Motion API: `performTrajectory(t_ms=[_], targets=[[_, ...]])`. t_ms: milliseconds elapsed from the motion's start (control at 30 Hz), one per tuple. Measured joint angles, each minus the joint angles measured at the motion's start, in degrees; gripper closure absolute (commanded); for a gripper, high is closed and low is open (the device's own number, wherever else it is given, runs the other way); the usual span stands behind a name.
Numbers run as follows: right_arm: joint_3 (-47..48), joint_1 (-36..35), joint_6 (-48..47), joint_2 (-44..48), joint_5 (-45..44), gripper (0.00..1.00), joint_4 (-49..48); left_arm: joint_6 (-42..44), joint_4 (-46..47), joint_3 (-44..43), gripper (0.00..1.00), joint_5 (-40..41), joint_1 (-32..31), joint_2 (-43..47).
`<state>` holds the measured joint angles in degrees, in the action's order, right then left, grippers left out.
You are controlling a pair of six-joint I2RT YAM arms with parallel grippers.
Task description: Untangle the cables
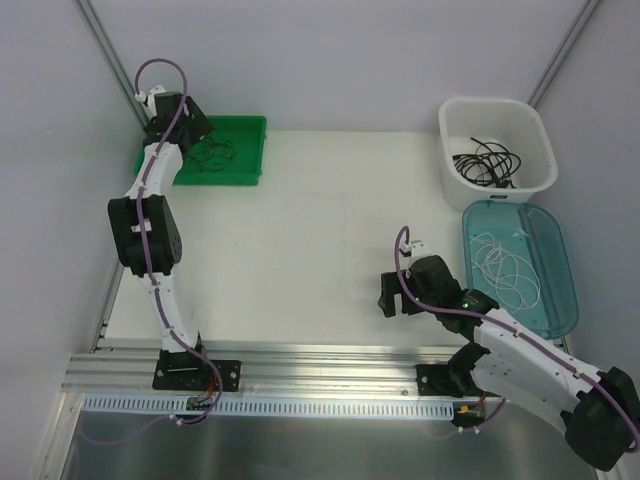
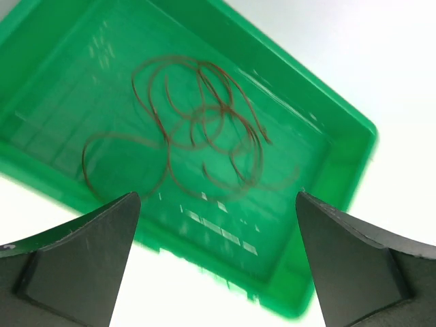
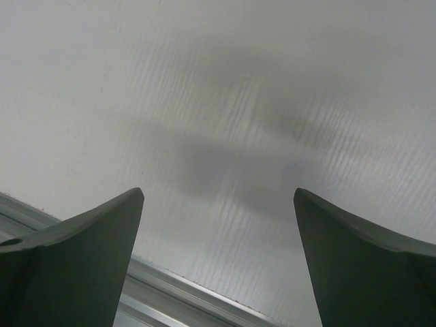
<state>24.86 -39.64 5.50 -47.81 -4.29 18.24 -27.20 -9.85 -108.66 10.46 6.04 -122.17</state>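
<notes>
From above: left gripper over the left end of a green tray at the table's far left, a thin dark cable loose inside; black cables coiled in a white basket at far right; white cable looped in a blue tray just nearer; right gripper above bare table. Left wrist: jaws spread wide, gripping nothing, reddish-brown cable loops flat on the tray floor beyond. Right wrist: jaws agape, empty, over table.
</notes>
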Motion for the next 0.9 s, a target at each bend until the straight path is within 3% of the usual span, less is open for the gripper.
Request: performTrajectory(t_ms=[267,567,900], targets=[[2.6,0.0,0.57,6.82,-2.38,0.03,5.09,0.0,1.2,19.69,0.01,-6.32,-0.94,24.13],[13.53,0.0,0.22,16.41,-9.92,0.03,16.2,0.52,-0.76,48.26,0.01,-13.81,-1.6,66.1],[27.36,0.0,-1.6,22.62,-24.09,0.03,27.54,10.43,-20.85,56.15,0.01,-17.31,-1.6,100.74]])
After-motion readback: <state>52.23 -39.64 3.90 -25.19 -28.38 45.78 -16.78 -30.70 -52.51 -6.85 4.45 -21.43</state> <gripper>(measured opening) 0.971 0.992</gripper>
